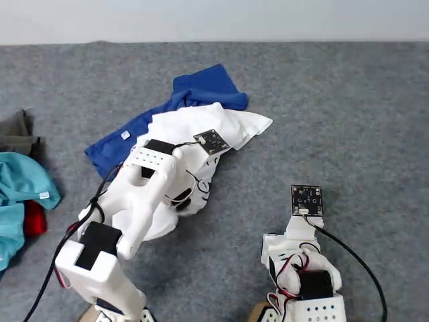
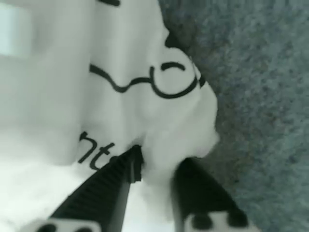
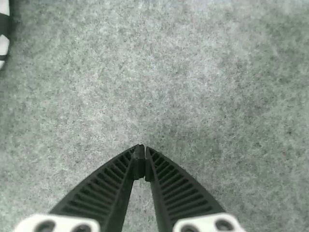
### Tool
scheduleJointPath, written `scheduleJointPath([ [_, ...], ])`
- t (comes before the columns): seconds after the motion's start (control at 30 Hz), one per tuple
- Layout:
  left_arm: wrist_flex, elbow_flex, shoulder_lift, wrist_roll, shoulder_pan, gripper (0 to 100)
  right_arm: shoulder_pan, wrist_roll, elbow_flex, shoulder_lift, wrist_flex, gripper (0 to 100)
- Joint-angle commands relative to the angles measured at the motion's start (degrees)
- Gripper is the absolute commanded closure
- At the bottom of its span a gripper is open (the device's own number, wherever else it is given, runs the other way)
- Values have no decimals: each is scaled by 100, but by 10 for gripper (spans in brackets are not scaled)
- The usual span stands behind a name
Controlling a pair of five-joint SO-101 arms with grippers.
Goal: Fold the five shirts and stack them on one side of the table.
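From where I stand, the work looks barely started. The white shirt (image 1: 224, 127) lies rumpled in the middle of the high view, partly over the blue shirt (image 1: 201, 87). The blue one spreads out from under it toward the upper centre and the left. Neither has a clean fold that I can make out.

The left gripper (image 2: 160, 166) has a bunched bit of the white shirt's printed part pinched between its fingers, close to the cloth's edge where the grey table (image 1: 348, 121) begins. The left arm (image 1: 144, 194) reaches up from the lower left of the high view and covers the near part of that shirt.

The right gripper (image 3: 144, 162) hangs over bare table with its tips pressed together on nothing. The right arm (image 1: 301, 275) sits tucked back at the lower right of the high view, well apart from the cloth.

At the left edge of the high view three more lie close together: a grey shirt (image 1: 15, 134) above, a teal shirt (image 1: 23, 178) below it, and a red shirt (image 1: 33, 218) peeking out beside the teal. They look heaped rather than folded — I would not call that a stack, though the edge cuts them off and I cannot be sure.

So all five seem to be waiting. I'd judge the white one is the shirt in hand, and every fold and the stacking remain to be done.
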Motion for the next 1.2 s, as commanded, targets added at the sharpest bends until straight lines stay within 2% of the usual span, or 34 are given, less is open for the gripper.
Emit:
scheduleJointPath([
  [0.0, 237, -180, -633, 35, -167, 996, -13, -53, 70, -75, 31, 990],
  [0.3, 229, -189, -4387, 607, -1248, 996, -13, -53, 70, -75, 31, 990],
  [0.47, -193, -154, -5723, 607, -2330, 995, -13, -53, 70, -75, 31, 990],
  [0.73, -1336, -154, -5908, 607, -4563, 995, -13, -53, 70, -75, 31, 990],
  [1.0, -2796, -154, -5679, 607, -6409, 995, -13, -53, 70, -75, 31, 990],
  [1.17, -2989, 31, -5653, 571, -6875, 994, -13, -53, 70, -75, 31, 990],
])
